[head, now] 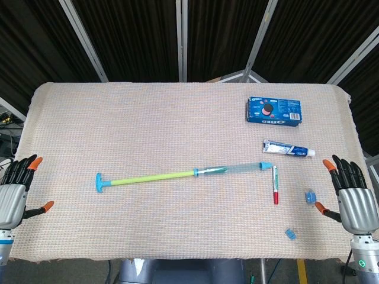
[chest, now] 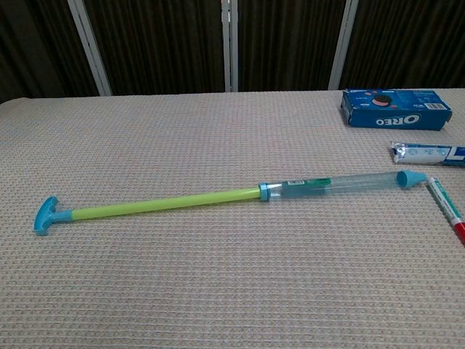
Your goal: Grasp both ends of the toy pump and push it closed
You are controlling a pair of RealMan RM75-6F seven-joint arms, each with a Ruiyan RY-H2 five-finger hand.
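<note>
Woven cloth surface (head: 177, 124), dark curtains behind. Toy pump (head: 177, 175) lies fully extended across frame centre. My left hand (head: 15, 189) and right hand (head: 352, 195) hang at the lower corners, fingers spread, holding nothing. Grasp not begun; I judge next: reach both ends.

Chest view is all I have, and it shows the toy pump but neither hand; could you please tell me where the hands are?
Observer: In the head view the left hand is at the table's left edge, fingers apart, holding nothing.
Operator: Thank you. And the right one?
Observer: The right hand is at the right edge, also open and empty, well clear of the toy pump.
Operator: Is anything lying near that hand that I cannot see?
Observer: Yes, two small blue pieces lie on the cloth just left of it, near the red marker.
</note>
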